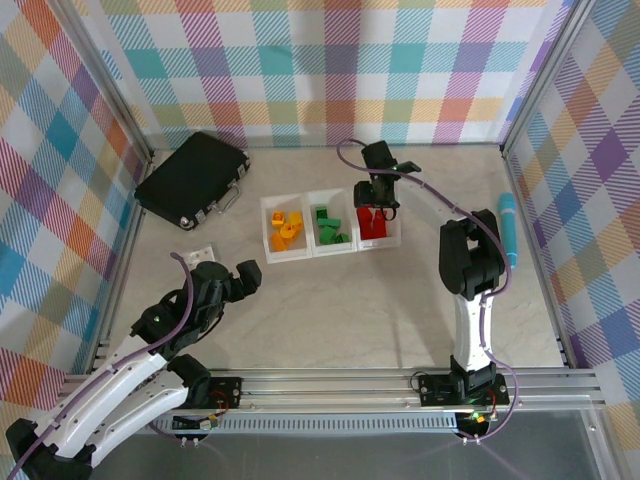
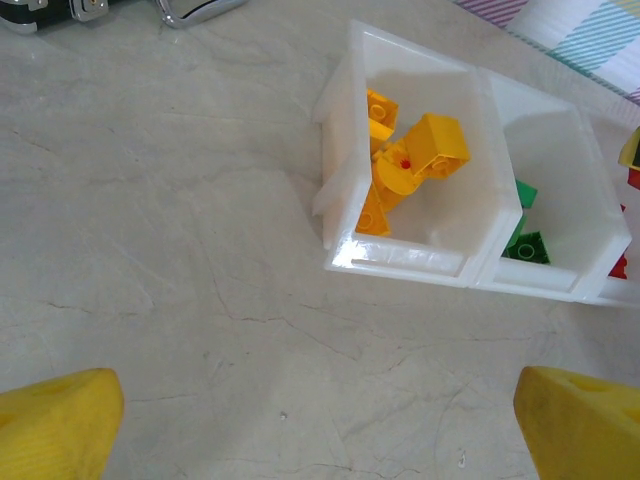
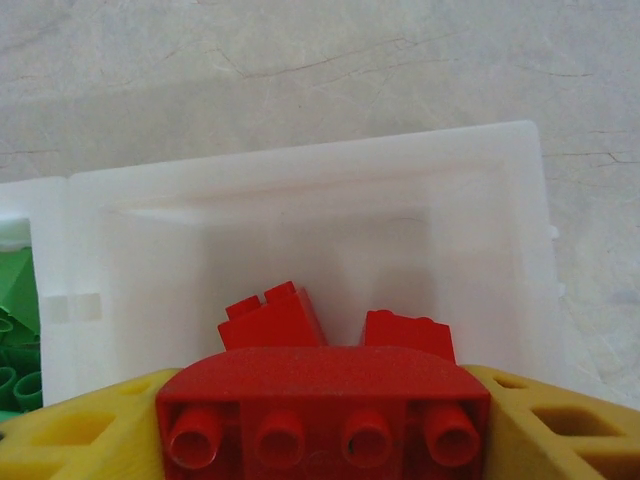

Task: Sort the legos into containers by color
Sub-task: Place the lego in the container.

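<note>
The containers (image 1: 308, 222) are three clear bins in a row at mid-table. Yellow legos (image 1: 287, 230) lie in the left bin, green legos (image 1: 328, 228) in the middle one, red legos (image 1: 373, 228) in the right one. My right gripper (image 1: 378, 208) hangs over the right bin (image 3: 300, 190), opening around a red curved lego (image 3: 325, 400) that spans its yellow fingers (image 3: 560, 430). Two red legos (image 3: 270, 320) lie below it. My left gripper (image 2: 320, 425) stands open over bare table, just in front of the left bin (image 2: 400, 262) with its yellow legos (image 2: 410, 165).
A black hard case (image 1: 193, 180) lies at the back left. A small white piece (image 1: 198, 255) sits near my left arm. A teal pen (image 1: 508, 228) rests along the right wall. Checked walls and a metal frame enclose the table.
</note>
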Robot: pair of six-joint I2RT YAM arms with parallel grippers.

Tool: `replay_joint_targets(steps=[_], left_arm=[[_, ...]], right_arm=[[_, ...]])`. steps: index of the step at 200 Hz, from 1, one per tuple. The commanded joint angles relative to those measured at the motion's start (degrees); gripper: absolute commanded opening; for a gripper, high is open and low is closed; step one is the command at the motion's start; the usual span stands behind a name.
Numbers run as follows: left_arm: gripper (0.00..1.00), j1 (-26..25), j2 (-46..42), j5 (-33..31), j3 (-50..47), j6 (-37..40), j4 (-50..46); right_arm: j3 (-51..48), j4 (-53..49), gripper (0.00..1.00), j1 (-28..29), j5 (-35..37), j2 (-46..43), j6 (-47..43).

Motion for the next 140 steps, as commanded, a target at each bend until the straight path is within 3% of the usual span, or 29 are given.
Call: replay_joint_targets(steps=[1, 35, 69, 103, 140], left_arm=[[1.00, 0.0, 0.2, -1.0, 1.7, 1.6, 0.2], [1.00, 0.0, 1.8, 2.6, 0.9, 7.2, 5.8], [1.00, 0.0, 3.8, 3.9, 1.9, 13.4, 9.4], [1.00, 0.0, 4.4, 0.6, 3.1, 21.2, 10.4], [1.00, 0.0, 0.2, -3.5, -4.8, 28.1, 21.6]], right_arm=[[2.3, -1.2, 0.77, 0.1, 0.1, -0.5, 0.1], [1.3, -3.1, 0.90, 0.0, 1.1, -4.0, 0.2], [-4.7, -2.6, 0.97, -0.1, 0.9, -11.6, -0.7], [-16.0, 1.6, 0.99, -0.1, 0.0, -23.0, -2.0], [-34.8, 14.0, 0.99, -0.2, 2.6, -37.2, -6.6]])
